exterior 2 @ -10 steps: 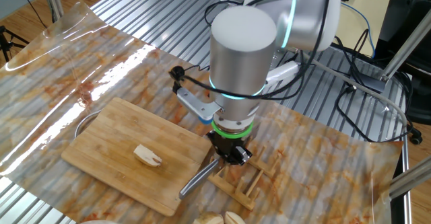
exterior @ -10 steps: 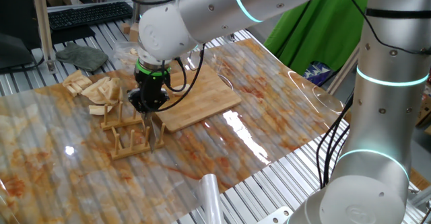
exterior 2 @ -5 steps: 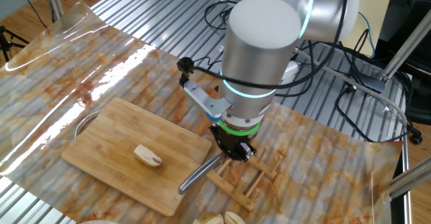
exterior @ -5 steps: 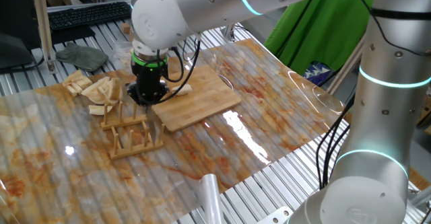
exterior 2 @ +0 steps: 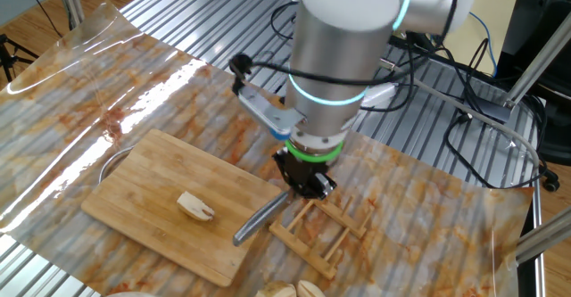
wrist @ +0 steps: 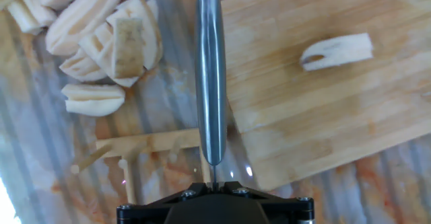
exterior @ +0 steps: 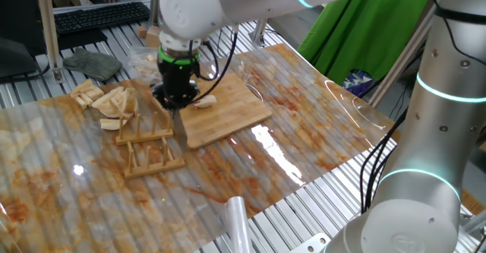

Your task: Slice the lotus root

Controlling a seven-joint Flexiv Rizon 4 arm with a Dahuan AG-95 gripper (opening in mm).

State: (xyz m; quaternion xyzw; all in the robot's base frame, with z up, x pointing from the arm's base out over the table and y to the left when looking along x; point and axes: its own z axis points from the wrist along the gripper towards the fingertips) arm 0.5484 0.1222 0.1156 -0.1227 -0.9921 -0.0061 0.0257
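Hidden: the gripper's fingertips lie under its dark body in the hand view; the knife's end is seen edge-on.
Grip: jaws clamped on the knife, which hangs down over the board's corner.
Rack: wooden rack just beside the knife.
Board: bamboo board.
Lotus root: the lotus root lies mid-board, apart from the gripper.
Heap: tan slices beyond the rack.

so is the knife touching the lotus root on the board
Apart. In the hand view, bare bamboo board shows between the knife and the lotus root; the other fixed view shows that gap too.
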